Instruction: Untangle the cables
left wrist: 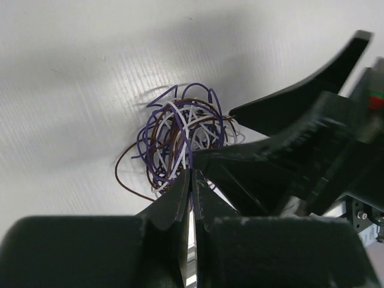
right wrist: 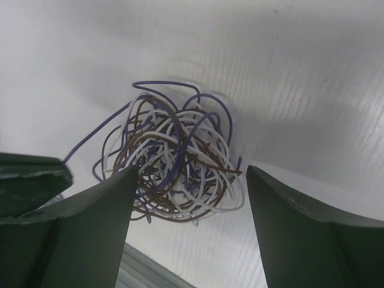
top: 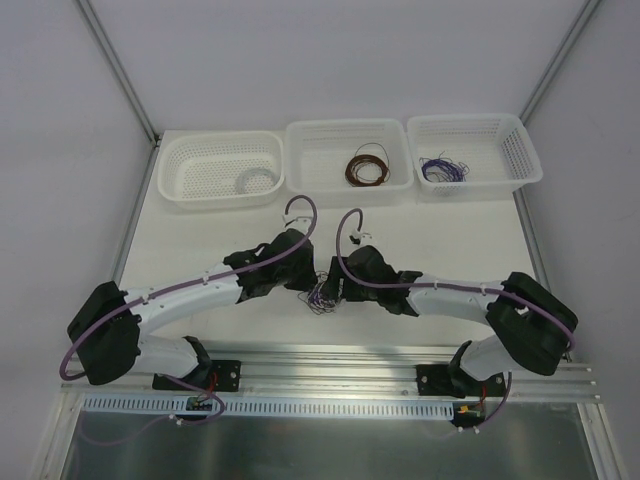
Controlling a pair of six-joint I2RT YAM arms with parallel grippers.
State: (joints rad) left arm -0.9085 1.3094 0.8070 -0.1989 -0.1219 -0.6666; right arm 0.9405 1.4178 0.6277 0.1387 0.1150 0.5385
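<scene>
The cables (top: 322, 293) are a small scribbly ball of purple, brown and white wires lying on the table between my two grippers. In the left wrist view the cables (left wrist: 180, 135) lie just beyond my left gripper (left wrist: 192, 172). Its jaws are pressed together, with a purple strand running into their tips. My right gripper (right wrist: 189, 171) stands open, with one finger on each side of the cables (right wrist: 180, 162). The right gripper's fingers (left wrist: 288, 108) also reach in from the right in the left wrist view. From above, my left gripper (top: 308, 283) and right gripper (top: 338, 287) meet over the tangle.
Three white baskets line the far edge. The left basket (top: 190, 150) holds a white coil (top: 256, 180). A brown coil (top: 367, 167) lies in the middle basket (top: 348, 127). The right basket (top: 500, 125) holds purple wire (top: 441, 170). A metal rail (top: 330, 360) runs along the near edge.
</scene>
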